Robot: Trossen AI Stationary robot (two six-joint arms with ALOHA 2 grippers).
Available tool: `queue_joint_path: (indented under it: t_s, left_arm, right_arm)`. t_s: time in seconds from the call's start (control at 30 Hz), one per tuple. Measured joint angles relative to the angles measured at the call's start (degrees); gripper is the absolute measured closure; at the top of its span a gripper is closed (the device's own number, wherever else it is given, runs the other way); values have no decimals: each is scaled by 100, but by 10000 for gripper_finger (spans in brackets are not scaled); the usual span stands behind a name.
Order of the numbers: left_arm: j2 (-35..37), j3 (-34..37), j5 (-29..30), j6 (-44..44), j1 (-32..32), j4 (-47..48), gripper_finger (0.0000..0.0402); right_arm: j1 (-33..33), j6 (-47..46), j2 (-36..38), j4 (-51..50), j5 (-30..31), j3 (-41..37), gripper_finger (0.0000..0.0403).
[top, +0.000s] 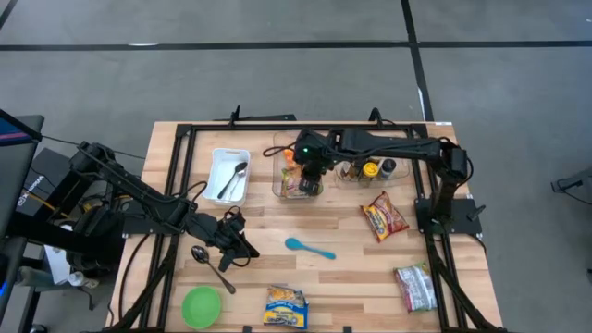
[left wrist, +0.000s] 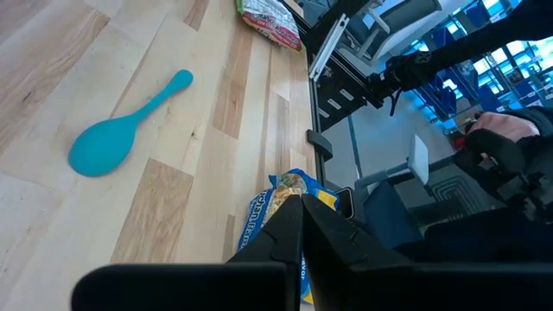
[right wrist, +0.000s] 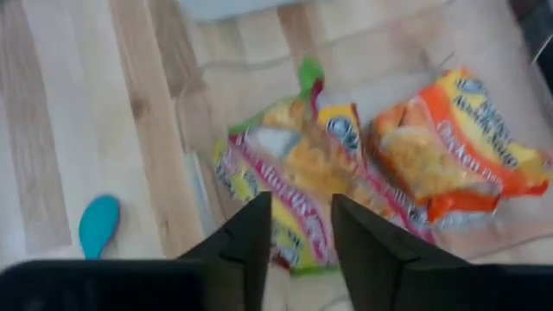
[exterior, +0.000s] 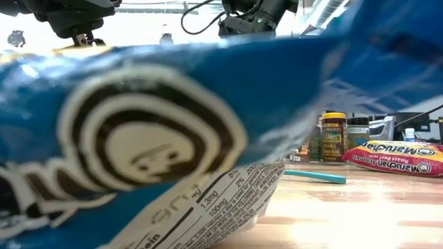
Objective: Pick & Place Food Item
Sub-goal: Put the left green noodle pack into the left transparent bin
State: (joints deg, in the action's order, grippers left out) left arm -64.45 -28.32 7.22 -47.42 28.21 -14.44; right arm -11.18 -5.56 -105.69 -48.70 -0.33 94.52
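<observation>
The right gripper (right wrist: 298, 229) hangs over the clear bin (top: 298, 171) at the far middle of the table (top: 351, 277), its fingers parted by a narrow gap and holding nothing. Straight below them, in the right wrist view, lies a noodle packet (right wrist: 289, 186) with green, red and yellow print, its long axis running at a slant across the bin, one green end toward the bin's far wall. An orange packet (right wrist: 449, 147) lies just beside it, touching. The high view shows only a patch of colour there, under the arm.

The left gripper (top: 242, 242) hangs high over the table's near left, fingers pressed together, empty, beside a metal spoon (top: 211, 266). Its wrist view looks past a teal spoon (left wrist: 121, 130) to a blue-and-yellow packet (left wrist: 276, 207) at the near edge.

The low view is mostly blocked by that blue packet.
</observation>
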Motion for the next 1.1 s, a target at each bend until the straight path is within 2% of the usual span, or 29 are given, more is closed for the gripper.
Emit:
queue_joint_path:
  t_s: [0.23, 0.43, 0.6, 0.93, 1.1]
  left_arm:
    - [0, 0, 2, 2, 1, 0, 402]
    - [0, 0, 2, 0, 0, -4, 402]
    - [0, 0, 0, 0, 1, -4, 402]
    - [0, 0, 2, 0, -1, -4, 402]
    - [0, 0, 2, 0, 0, -4, 402]
  right_arm:
    - [188, 81, -53, -95, 12, -4, 394]
    - [255, 90, -48, 87, 30, -14, 397]
    - [181, -78, -50, 592, 30, -374, 400]
    - [-31, -369, -57, 913, 19, -867, 402]
    - [-48, -544, -317, 1034, -10, -898, 402]
